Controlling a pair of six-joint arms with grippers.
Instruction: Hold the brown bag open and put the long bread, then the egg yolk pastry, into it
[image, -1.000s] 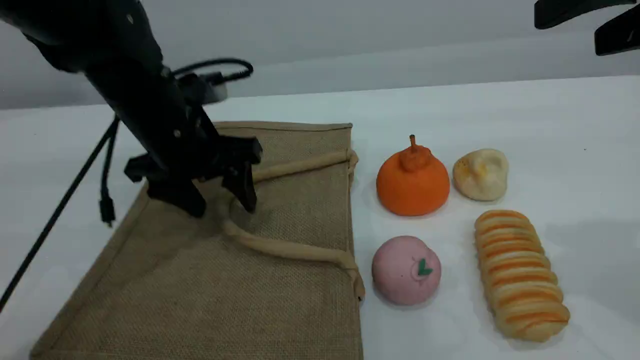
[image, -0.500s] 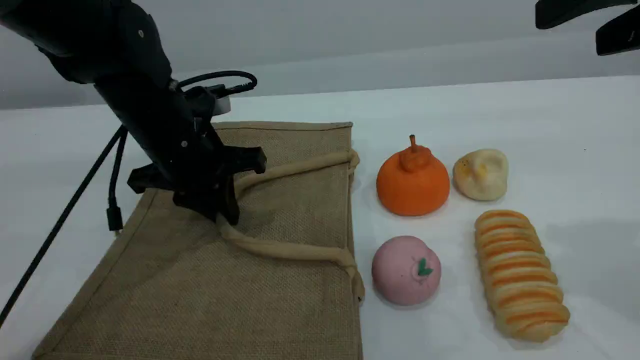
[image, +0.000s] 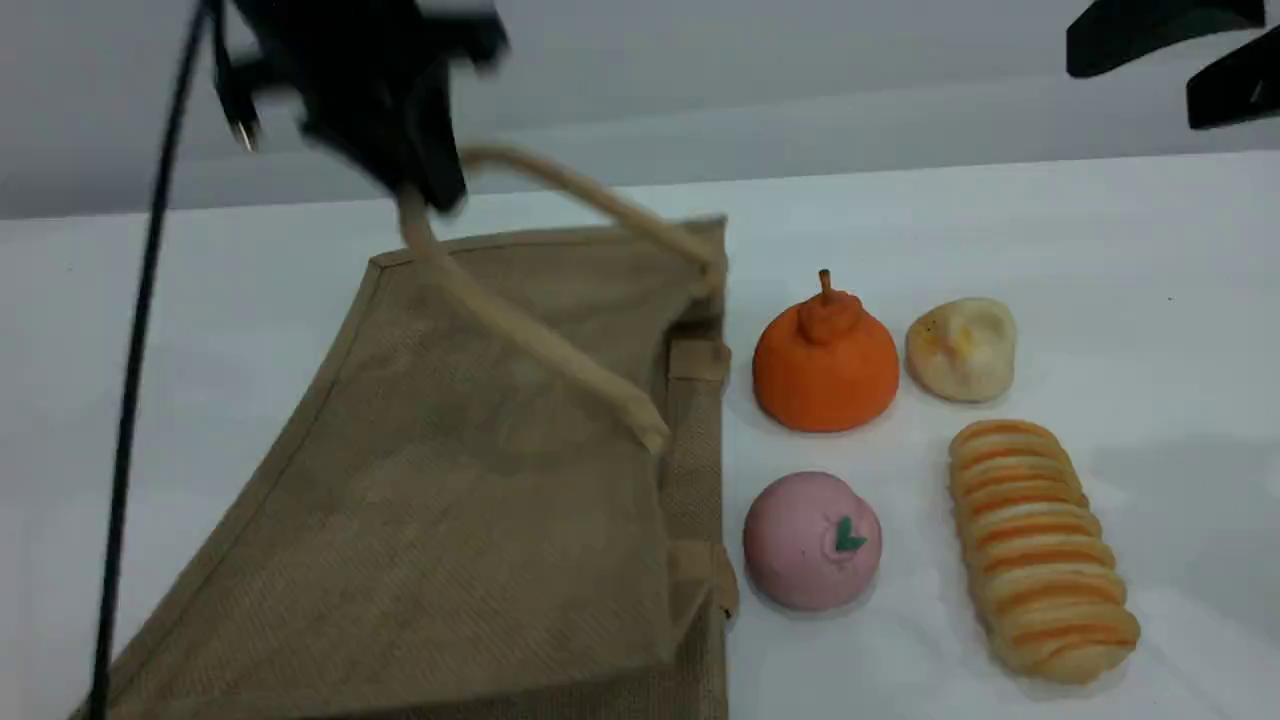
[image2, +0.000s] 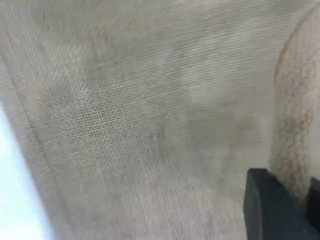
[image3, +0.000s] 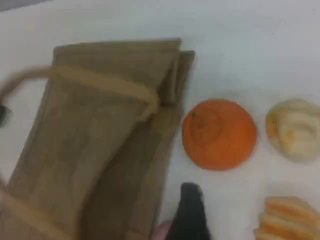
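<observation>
**Bag Handle Goes Up, Mouth Starts to Open**

The brown bag (image: 450, 480) lies on the white surface (image: 1100, 250) at the left of the scene view, and a second ago it lay flat. Now its upper panel is hauled up into a tent, drawn by the beige handle (image: 530, 335) pinched in your left hand (image: 425, 195), which has clamped shut on the loop and risen to the top edge of the scene view. The left wrist view shows a dark fingertip (image2: 272, 207) pressed against the padded handle, with woven jute filling most of the frame.

That lift is the change that matters: the mouth, at the bag's right edge beside the food, looks to be parting, so the first part of the job appears under way. Nothing has gone in yet.

The long bread (image: 1040, 550) sits untouched at the far right, well apart from the bag, with the egg yolk pastry (image: 962, 348) just behind it. An orange fruit (image: 825, 360) and a pink ball (image: 812, 540) stand between them and the bag's mouth.

Your right hand (image: 1200, 55) hangs high at the top right corner, spread wide and empty, well above the food.

Harder to read: the left hand is blurred by motion and cut off by the frame. How wide the mouth gapes cannot be told, as the raised panel hides the interior. The second handle is not clearly made out.
</observation>
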